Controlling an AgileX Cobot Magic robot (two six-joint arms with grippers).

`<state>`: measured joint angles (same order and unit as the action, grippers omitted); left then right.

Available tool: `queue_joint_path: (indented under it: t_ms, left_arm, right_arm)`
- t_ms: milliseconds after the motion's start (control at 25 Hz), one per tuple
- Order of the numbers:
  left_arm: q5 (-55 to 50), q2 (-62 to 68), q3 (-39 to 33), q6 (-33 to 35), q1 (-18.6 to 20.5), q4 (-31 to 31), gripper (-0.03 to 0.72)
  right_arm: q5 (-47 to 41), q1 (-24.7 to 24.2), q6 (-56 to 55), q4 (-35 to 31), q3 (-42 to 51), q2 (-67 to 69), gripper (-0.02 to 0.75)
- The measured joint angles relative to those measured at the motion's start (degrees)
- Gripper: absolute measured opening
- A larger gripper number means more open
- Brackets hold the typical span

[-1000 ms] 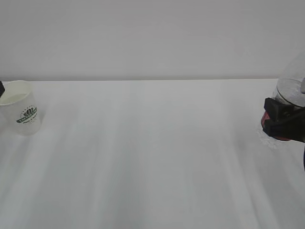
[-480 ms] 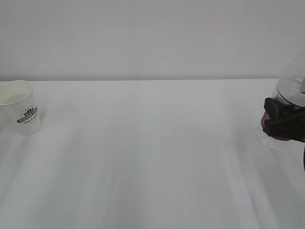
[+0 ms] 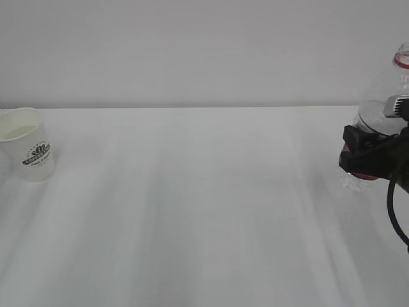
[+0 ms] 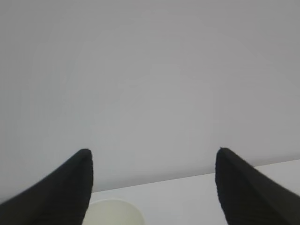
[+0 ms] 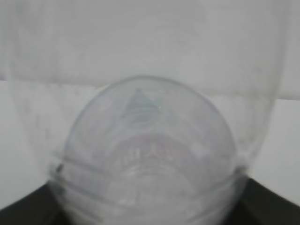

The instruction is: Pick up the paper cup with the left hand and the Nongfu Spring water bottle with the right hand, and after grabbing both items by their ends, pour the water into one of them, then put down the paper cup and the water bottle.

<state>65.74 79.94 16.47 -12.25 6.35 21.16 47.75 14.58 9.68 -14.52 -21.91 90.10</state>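
Just one paper cup (image 3: 27, 153), left pincer (image 4: 152, 187) apart; right pincer (image 3: 374, 160) clamps one bottle (image 3: 383, 109)

1. The paper cup (image 3: 27, 144) stands upright at the far left of the surface (image 3: 204, 204), white, its dark green logo facing the exterior camera; my left tool (image 4: 152, 187) is spread wide above its rim, touching nothing.
2. The Nongfu Spring water bottle (image 3: 383, 109), clear with a red neck ring, sits tilted in my right tool (image 3: 367, 157), clamped at its red label.

White table (image 3: 204, 211), paper cup (image 3: 27, 152) standing upright on it at far left edge
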Motion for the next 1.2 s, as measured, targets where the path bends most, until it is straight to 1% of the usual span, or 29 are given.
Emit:
queue_joint_path:
  t_ms: [760, 1200]
  left_arm:
    - [0.0, -0.08, 0.0, 0.0, -0.03, 0.0, 0.587]
    - [0.0, -0.08, 0.0, 0.0, -0.03, 0.0, 0.587]
  right_arm:
    - [1.0, 0.0, 0.0, -2.96, -5.06, 10.06, 0.464]
    - [5.37, 0.0, -0.78, -2.99, -5.18, 14.17, 0.464]
